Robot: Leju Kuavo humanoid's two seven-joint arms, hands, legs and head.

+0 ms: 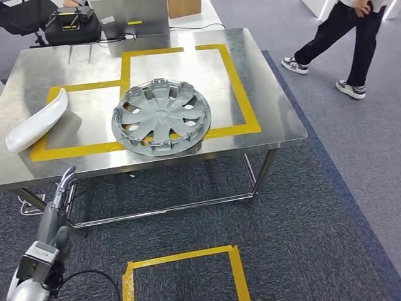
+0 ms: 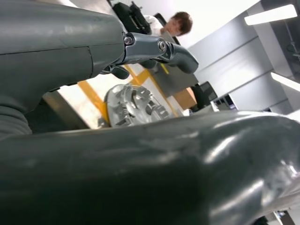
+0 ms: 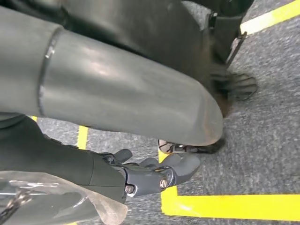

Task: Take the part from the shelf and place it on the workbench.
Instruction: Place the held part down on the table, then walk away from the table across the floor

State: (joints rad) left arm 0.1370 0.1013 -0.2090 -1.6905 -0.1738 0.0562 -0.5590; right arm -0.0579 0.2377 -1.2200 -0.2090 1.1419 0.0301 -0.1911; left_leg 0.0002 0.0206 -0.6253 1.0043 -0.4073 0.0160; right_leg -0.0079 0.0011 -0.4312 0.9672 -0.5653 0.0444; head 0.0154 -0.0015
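Note:
A grey wheel cover (image 1: 160,118) lies flat on the steel workbench (image 1: 265,81), across the yellow taped outline; the left wrist view also catches the wheel cover (image 2: 134,105) past the fingers (image 2: 159,49). A white curved part (image 1: 37,120) rests at the bench's left edge. My left hand (image 1: 59,200) hangs below the bench's front edge at the lower left, fingers stretched out and holding nothing. My right hand (image 3: 141,176) hangs over the carpet beside yellow floor tape (image 3: 229,206), fingers loosely extended and holding nothing.
A black bag (image 1: 73,25), a grey case (image 1: 130,15) and a cardboard box (image 1: 184,6) stand behind the bench. A person (image 1: 349,37) walks at the back right. A yellow taped square (image 1: 184,263) marks the carpet in front of me.

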